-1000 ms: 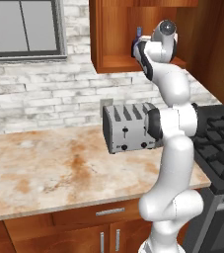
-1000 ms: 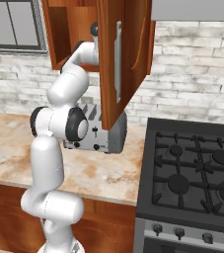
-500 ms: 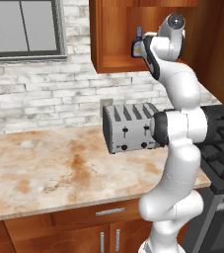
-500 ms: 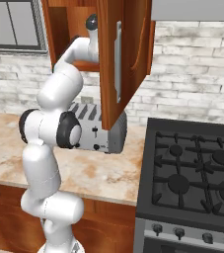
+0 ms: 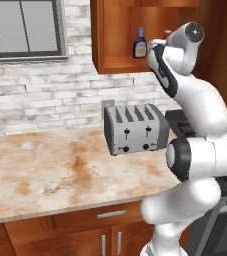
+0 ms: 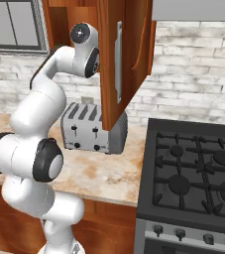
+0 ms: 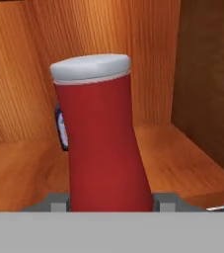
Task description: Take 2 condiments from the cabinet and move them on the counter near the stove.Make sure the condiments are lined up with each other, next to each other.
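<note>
The red, slightly waisted plastic bottle with a flat white cap [image 7: 103,133] stands with its long axis nearly vertical, cap up, leaning a little in the hand view, inside the reddish-brown wooden wall cabinet [image 5: 116,35]. It sits squarely between the two dark fingers [image 7: 58,202], which press its lower sides, set wide apart around it. Behind it, partly hidden, stands the dark purple-brown bottle with a yellow label [image 5: 140,44], upright on the shelf.
</note>
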Controlling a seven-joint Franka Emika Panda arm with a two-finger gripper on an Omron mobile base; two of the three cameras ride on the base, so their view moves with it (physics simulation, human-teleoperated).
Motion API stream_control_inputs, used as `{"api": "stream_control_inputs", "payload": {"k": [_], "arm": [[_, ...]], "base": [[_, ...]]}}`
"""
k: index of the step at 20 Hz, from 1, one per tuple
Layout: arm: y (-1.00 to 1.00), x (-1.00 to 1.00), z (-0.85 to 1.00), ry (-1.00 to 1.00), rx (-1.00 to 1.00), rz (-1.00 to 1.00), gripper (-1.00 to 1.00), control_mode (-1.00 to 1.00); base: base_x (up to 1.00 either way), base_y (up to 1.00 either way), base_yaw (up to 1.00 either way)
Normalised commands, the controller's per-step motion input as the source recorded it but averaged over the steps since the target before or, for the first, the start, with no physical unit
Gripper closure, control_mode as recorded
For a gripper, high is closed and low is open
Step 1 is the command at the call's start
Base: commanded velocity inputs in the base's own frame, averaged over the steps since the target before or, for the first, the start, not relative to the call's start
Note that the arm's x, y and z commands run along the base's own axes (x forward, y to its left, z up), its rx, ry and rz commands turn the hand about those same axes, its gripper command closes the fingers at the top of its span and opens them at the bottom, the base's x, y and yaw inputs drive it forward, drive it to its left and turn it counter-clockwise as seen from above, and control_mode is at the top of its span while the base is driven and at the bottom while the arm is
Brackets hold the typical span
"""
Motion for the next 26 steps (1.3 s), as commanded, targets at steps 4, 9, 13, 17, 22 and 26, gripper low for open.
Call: {"api": "stream_control_inputs", "payload": {"k": [4,9,13,17,22,26], "arm": [[0.42,-1.00,0.03,0.01,-0.02,0.23,1.00,-1.00],[0.17,-1.00,0.04,0.04,-0.07,0.16,1.00,-1.00],[0.04,-1.00,-0.14,0.06,-0.08,0.07,1.00,-1.00],[0.01,-0.89,-0.52,0.04,-0.03,-0.08,1.00,-1.00],[0.00,-0.62,-0.82,0.00,0.00,-0.17,1.00,-1.00],[0.00,-0.35,-0.97,0.00,0.00,-0.10,1.00,-1.00]], "base": [[0.00,0.00,0.00],[0.00,0.00,0.00],[0.00,0.00,0.00],[0.00,0.00,0.00],[0.00,0.00,0.00],[0.00,0.00,0.00]]}}
